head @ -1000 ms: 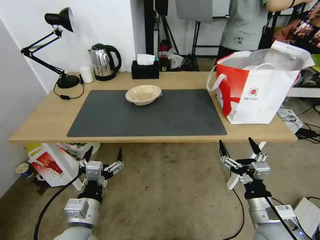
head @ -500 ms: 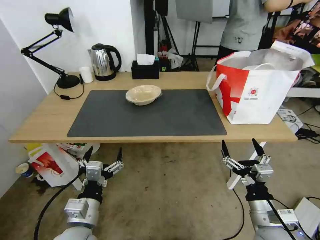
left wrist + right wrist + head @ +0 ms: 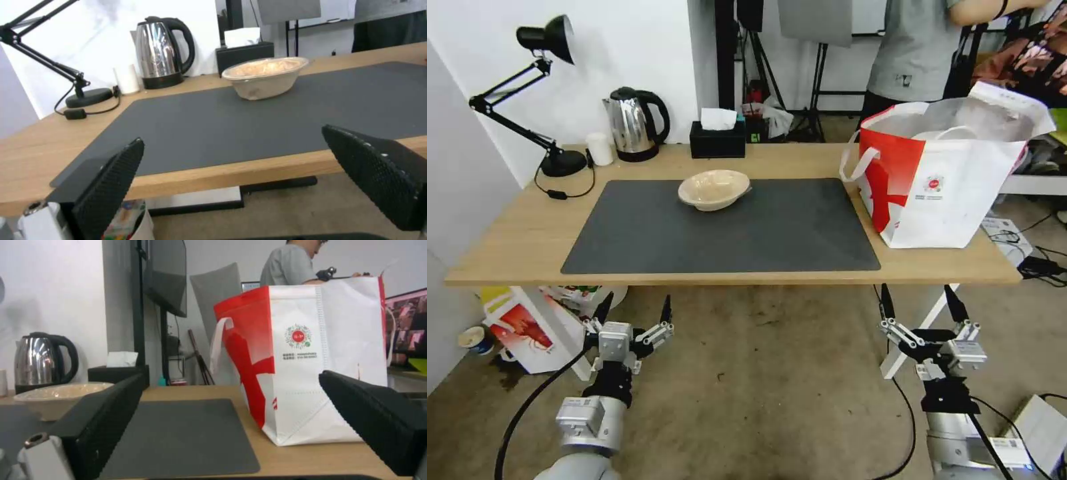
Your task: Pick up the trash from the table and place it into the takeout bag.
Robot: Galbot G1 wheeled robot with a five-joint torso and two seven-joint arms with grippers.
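One bowl left to bag, both arms low before the long light-wood table [image 3: 514,233].

The red-and-white insulated takeout bag [image 3: 940,193] stands at the table's right end; white rims show inside, contents otherwise hidden. The small beige bowl [image 3: 714,189] sits on the dark grey mat [image 3: 727,233], unbagged. Left gripper [image 3: 632,312] and right gripper [image 3: 920,304] hang below the table edge, jaws spread, empty.

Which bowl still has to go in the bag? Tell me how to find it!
Find the long wooden table and the dark grey mat on it. Near the mat's far edge, in front of the black tissue box, sits the beige bowl. It is the one thing on the mat, low and round, unlike the shiny kettle.
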